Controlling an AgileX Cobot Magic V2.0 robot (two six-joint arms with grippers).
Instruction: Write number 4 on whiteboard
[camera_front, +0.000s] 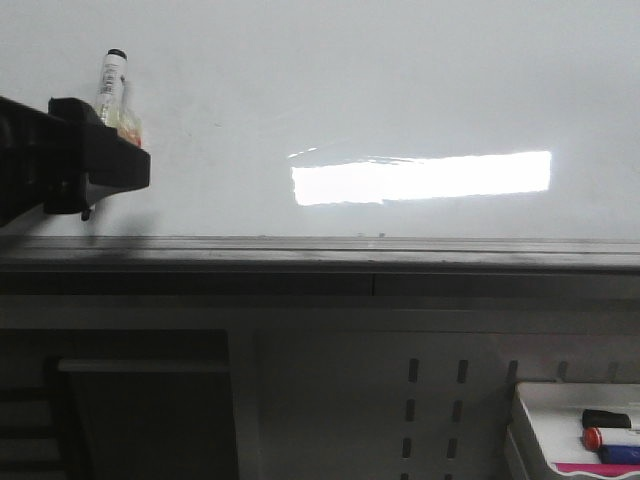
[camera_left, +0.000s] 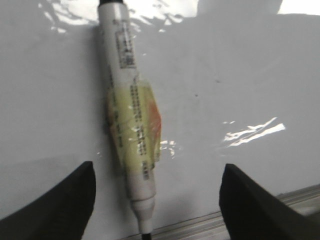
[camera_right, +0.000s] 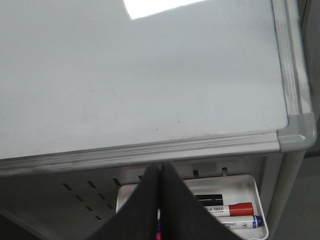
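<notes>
Marker (camera_left: 131, 120) lies on whiteboard (camera_left: 240, 75) between spread left gripper (camera_left: 157, 200) fingers.

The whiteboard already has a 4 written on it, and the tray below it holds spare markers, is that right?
Not quite. The whiteboard has no 4 on it yet: the front view shows only its bare white surface and a patch of glare. The tray below it does hold spare markers.
</notes>
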